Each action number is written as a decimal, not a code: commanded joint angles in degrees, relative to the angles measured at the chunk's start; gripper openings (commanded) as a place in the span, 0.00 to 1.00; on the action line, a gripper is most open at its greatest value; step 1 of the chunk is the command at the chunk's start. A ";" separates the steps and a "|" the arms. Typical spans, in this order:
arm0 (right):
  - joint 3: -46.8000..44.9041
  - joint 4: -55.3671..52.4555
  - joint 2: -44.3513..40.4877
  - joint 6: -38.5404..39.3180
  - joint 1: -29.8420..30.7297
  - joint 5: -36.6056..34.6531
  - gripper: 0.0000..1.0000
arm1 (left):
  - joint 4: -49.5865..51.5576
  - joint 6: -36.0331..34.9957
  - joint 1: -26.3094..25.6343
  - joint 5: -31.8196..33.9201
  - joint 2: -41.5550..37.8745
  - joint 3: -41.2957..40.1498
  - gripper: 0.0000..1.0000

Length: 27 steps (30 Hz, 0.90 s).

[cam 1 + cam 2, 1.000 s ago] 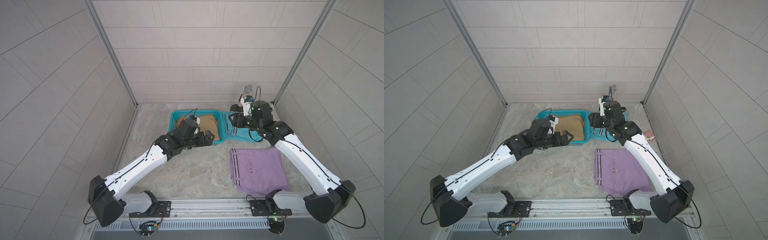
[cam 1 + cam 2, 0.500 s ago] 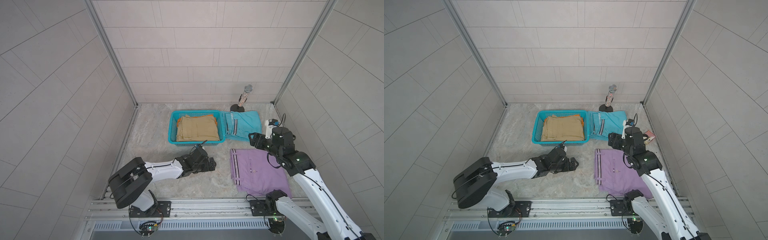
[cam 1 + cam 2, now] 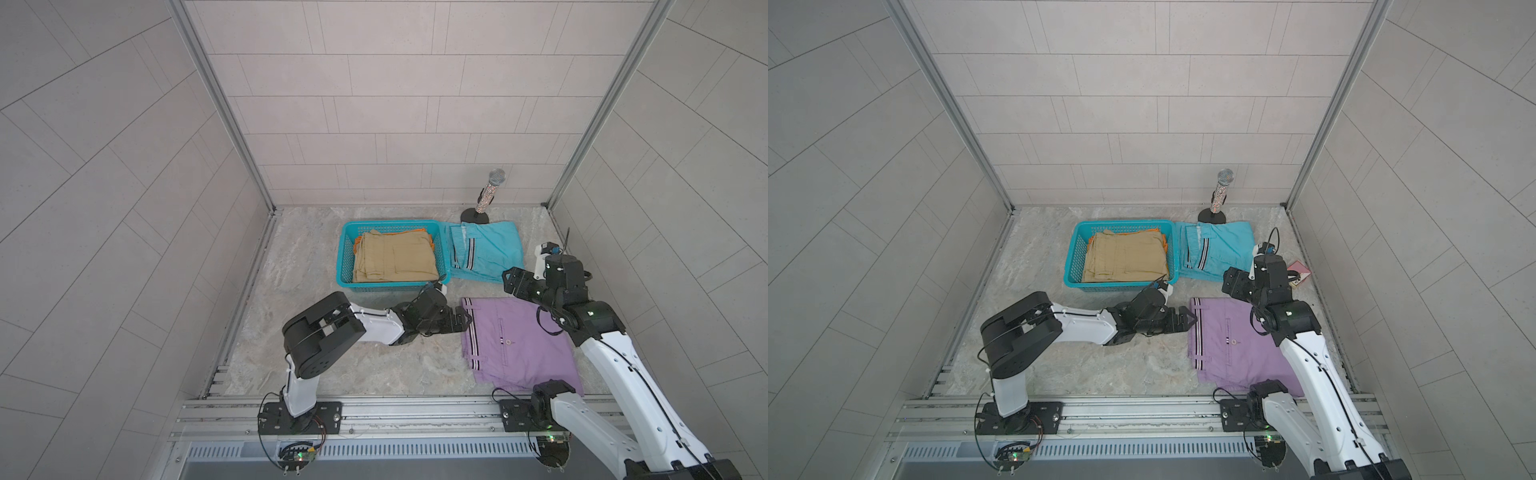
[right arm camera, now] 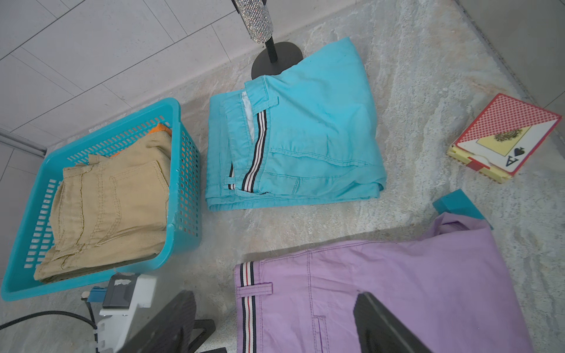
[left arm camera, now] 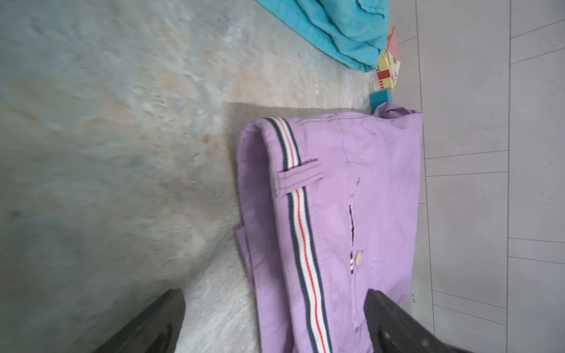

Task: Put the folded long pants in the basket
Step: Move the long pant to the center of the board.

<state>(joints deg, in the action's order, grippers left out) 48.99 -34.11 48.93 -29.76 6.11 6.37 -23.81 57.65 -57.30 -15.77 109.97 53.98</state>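
Biggest thing here is the marble-look tabletop [image 3: 316,365], everything sits on it. On the robot's right side the lilac pants [image 3: 519,345] lie flat and folded, striped waistband toward the middle, not in the basket yet. Behind them, right up against the basket's side wall, are the light blue pants [image 3: 1221,249], also folded and also still out on the table.

The teal basket [image 3: 345,257] sits toward the back wall. The tan pants [image 3: 395,257] fill it pretty much edge to edge, and you can just see the orange pants [image 4: 159,128] peeking out underneath at the far end.

The left gripper [image 3: 1187,318] is low, right at the waistband edge of the lilac pair. In its wrist view the fingers [image 5: 394,321] are spread wide, one over bare table and one over the purple fabric, and they've got hold of nothing. The right gripper [image 3: 508,281] hangs over the gap between the blue and lilac pairs, its fingers [image 4: 382,321] well apart too, nothing between them.

Small stuff: a rhinestone microphone [image 3: 490,191] on a round black stand behind the blue pants, a playing-card box [image 4: 504,137] near the right wall, and a little teal block [image 4: 458,204] touching the lilac pair's far corner.
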 commanded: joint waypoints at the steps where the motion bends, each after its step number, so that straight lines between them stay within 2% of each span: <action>1: -0.05 -0.09 0.10 0.60 -0.33 0.78 0.86 | 10.69 1.29 -0.60 -1.29 6.37 -0.48 1.00; 3: -0.17 0.16 0.20 0.49 -0.42 0.99 0.86 | 11.52 1.30 -0.63 -1.41 7.90 0.77 1.00; 5: -0.17 0.18 0.25 0.49 -0.42 1.10 0.87 | 12.38 1.35 -0.70 -1.93 9.62 2.22 0.93; 8: -0.27 0.18 0.21 0.66 -0.65 1.10 0.87 | 13.09 1.33 -0.79 -2.87 11.62 3.91 0.70; 13: -0.56 0.19 0.10 0.70 -1.02 1.36 0.87 | 12.83 1.43 -0.85 -3.09 12.45 4.16 0.20; 15: -0.74 0.18 0.10 0.66 -1.07 1.35 0.87 | 12.83 1.28 -0.81 -3.22 12.14 4.04 0.02; 20: -0.93 0.19 0.11 0.34 -1.32 1.63 0.87 | 12.02 0.85 -0.88 -2.72 8.24 1.12 0.00; 27: -1.68 0.18 0.07 -1.17 -1.66 1.72 0.86 | 16.13 -1.24 -0.80 -0.30 -4.40 -8.00 0.00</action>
<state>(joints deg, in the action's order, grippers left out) 48.31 -33.93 49.23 -30.04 4.82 8.23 -18.61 58.48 -57.93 -18.31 108.33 50.59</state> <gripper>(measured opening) 0.867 0.068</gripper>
